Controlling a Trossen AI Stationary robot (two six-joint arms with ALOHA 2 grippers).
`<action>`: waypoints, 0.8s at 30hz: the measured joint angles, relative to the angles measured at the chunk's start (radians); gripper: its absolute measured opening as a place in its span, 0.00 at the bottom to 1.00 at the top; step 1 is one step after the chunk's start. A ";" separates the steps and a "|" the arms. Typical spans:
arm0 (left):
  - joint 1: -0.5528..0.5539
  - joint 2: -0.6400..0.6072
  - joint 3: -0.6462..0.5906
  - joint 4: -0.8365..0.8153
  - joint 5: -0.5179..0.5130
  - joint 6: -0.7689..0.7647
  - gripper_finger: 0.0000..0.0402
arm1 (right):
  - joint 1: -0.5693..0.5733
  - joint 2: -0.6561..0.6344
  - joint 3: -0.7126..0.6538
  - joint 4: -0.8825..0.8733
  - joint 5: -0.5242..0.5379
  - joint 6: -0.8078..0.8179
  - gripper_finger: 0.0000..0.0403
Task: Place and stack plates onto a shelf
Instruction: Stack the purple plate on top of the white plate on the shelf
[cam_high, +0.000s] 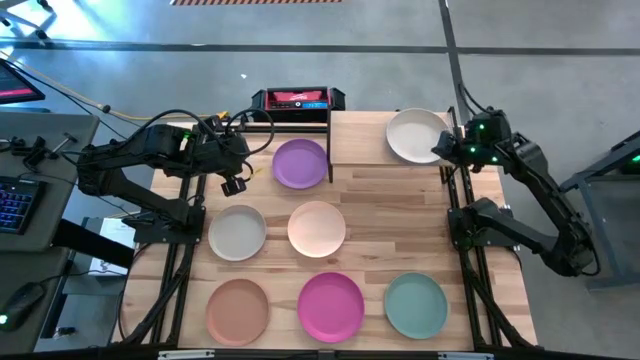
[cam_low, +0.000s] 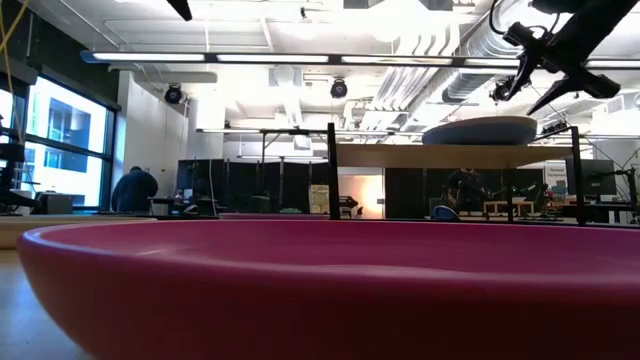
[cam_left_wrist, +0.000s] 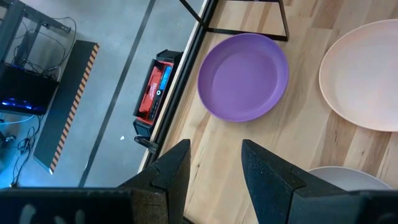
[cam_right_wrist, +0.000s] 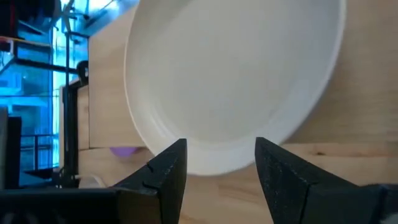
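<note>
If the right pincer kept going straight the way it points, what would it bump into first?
Most likely the cream plate on the shelf. The right pincer is open, and the plate's rim sits just beyond its fingertips, though how far off it is cannot be judged.

The large light-wood plank table (cam_high: 370, 205) carries six round matte plates lying flat and apart from one another: a purple plate (cam_high: 300, 163) near the far edge, a grey-beige plate (cam_high: 237, 232) and a peach plate (cam_high: 317, 228) side by side in the middle, and a terracotta plate (cam_high: 238, 310), a magenta plate (cam_high: 331, 306) and a teal green plate (cam_high: 416, 305) in the near row. At the far edge stands a small raised light-wood shelf on thin black posts (cam_high: 360, 140), and a cream plate (cam_high: 416, 135) lies on its right end.
</note>
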 joint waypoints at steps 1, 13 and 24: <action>0.000 0.000 0.000 0.000 0.000 0.000 0.33 | 0.004 -0.002 0.000 -0.007 -0.001 0.000 0.42; 0.000 0.000 0.000 0.000 0.000 0.000 0.33 | 0.132 -0.002 0.000 -0.011 -0.083 -0.010 0.42; 0.000 0.000 0.000 0.000 0.000 0.000 0.33 | 0.313 -0.002 0.000 0.007 -0.099 0.106 0.42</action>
